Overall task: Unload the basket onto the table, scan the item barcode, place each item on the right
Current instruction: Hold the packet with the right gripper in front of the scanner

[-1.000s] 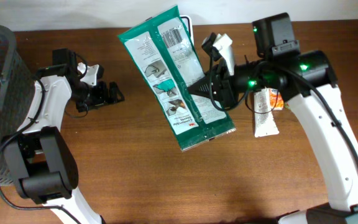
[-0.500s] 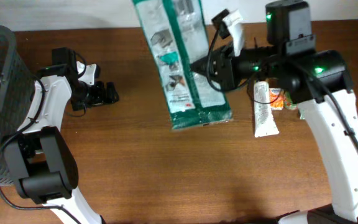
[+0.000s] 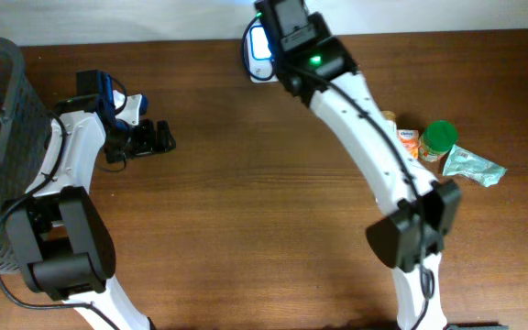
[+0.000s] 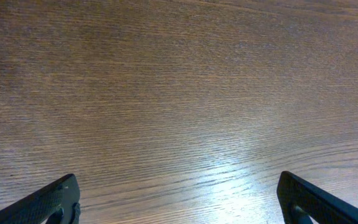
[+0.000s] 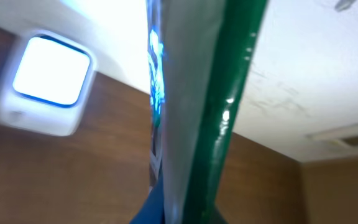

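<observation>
The right gripper (image 5: 178, 211) is clenched on the green pouch (image 5: 229, 93) at the far edge of the table (image 4: 179, 93), with the pouch's long axis running out from the jaws. The lit barcode scanner (image 5: 42, 84) lies beside one broad face. Seen edge-on, the barcode side cannot be confirmed. The left gripper (image 4: 179, 205) stands released, well apart.

Left arm (image 3: 67, 151) bent; left gripper (image 3: 159, 138) low over the desk's (image 3: 246, 229) left side, fingers wide apart. Right arm (image 3: 360, 110) stretched to the desk's far edge, fingers clamped on green packet (image 5: 216, 112).

Green packet (image 5: 225, 118) stood edge-on, upright through mid-frame. White scanner (image 5: 42, 84), window lit, sat on brown tabletop (image 5: 73, 174) left of it, near white wall (image 5: 303, 68).
</observation>
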Controlling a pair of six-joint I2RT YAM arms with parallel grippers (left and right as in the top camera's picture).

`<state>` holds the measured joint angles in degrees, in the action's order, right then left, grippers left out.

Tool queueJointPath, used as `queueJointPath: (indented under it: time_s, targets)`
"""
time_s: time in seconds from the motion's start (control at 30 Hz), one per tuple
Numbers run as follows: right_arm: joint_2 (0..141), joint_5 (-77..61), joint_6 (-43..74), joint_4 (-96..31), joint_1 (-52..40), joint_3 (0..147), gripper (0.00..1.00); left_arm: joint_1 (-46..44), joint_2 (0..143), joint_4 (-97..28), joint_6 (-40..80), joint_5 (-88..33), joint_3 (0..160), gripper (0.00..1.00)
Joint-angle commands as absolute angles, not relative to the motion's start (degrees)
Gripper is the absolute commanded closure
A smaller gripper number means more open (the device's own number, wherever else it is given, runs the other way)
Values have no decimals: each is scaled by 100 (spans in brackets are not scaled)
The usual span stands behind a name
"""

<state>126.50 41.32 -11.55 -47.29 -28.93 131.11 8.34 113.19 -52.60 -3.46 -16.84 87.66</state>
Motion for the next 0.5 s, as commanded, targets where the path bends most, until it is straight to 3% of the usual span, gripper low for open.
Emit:
queueJointPath:
  time_s: [0.0, 0.27, 0.47]
  targets:
    - [13225, 5946, -1332, -4429, -2886, 13266, 96, 829, 11249, -5256, -399, -1651, 8801, 1]
    - [14512, 6243, -3448, -2630, -3002, 13255, 96, 829, 11249, -5256, -399, -1651, 8801, 1]
    - [14975, 6805, -3767, -2464, -3044, 13216, 96, 829, 11249, -5256, -399, -1651, 8801, 1]
